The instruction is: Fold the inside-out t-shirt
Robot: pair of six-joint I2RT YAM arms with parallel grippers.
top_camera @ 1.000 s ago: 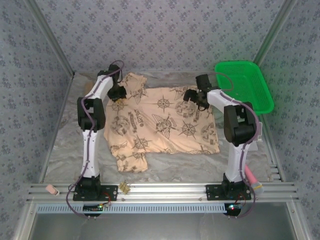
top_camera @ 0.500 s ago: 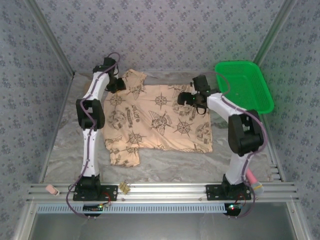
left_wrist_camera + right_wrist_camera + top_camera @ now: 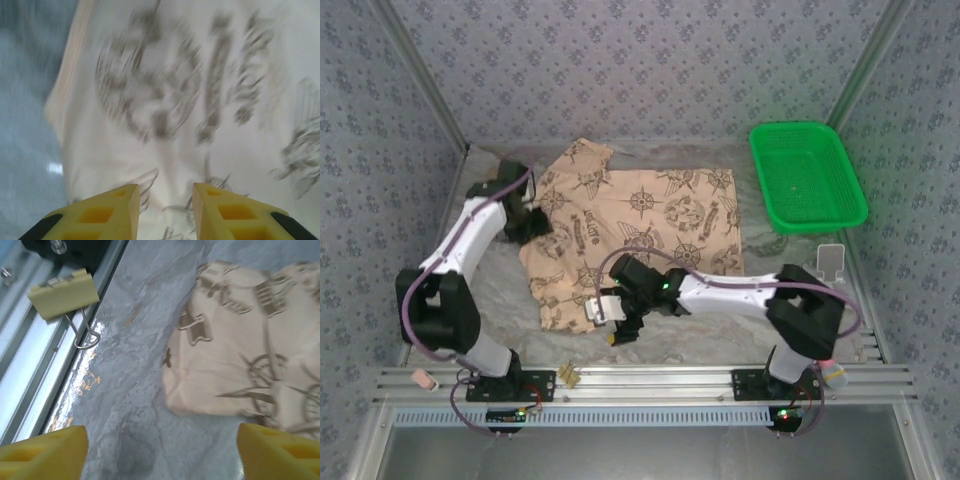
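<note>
The inside-out t-shirt (image 3: 640,215) lies spread flat at the centre of the desk (image 3: 710,335). The left gripper (image 3: 542,225) hovers at its left edge, slightly open. The right gripper (image 3: 620,328) gapes wide beside the lower-left sleeve.

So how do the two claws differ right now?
The left gripper has its yellow fingers close together with a narrow gap. The right gripper has its fingers spread wide. The left gripper is over the printed t-shirt, while the right gripper is over the bare table beside it, near a binder clip. Both have yellow fingers and hold nothing.
</note>
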